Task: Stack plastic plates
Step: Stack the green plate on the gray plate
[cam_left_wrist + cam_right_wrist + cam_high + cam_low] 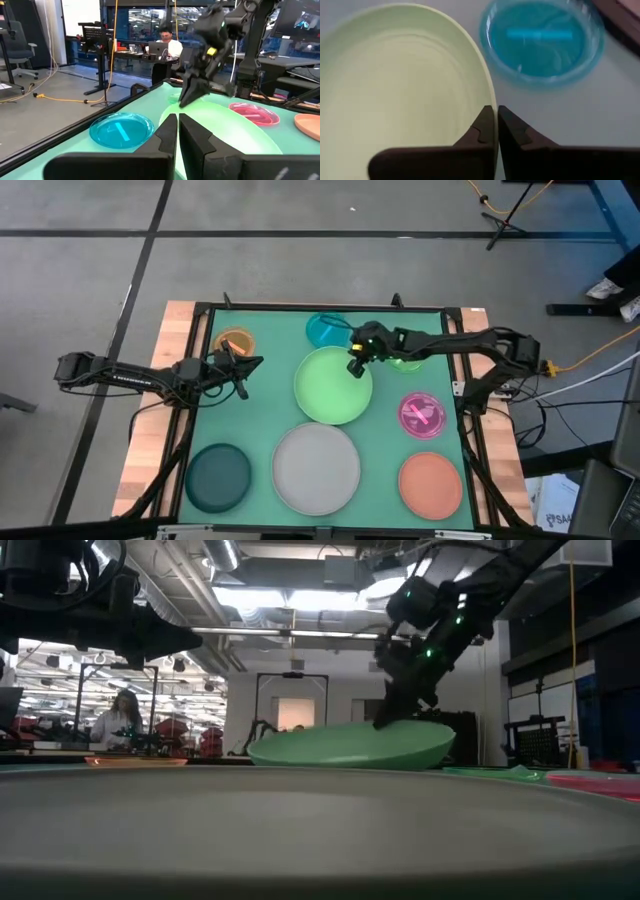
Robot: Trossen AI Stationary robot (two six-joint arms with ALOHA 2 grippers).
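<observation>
At mat centre, right gripper [354,366] pinches the light green plate [330,390] by its rim; thin edge grip could slip, dropping it onto cyan plate [326,329]. Left gripper [245,365] waits clenched, empty.

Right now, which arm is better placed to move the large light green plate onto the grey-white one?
The right arm. Its gripper is already shut on the light green plate rim, beside the grey-white plate. The left gripper is shut, apart from both.
</observation>
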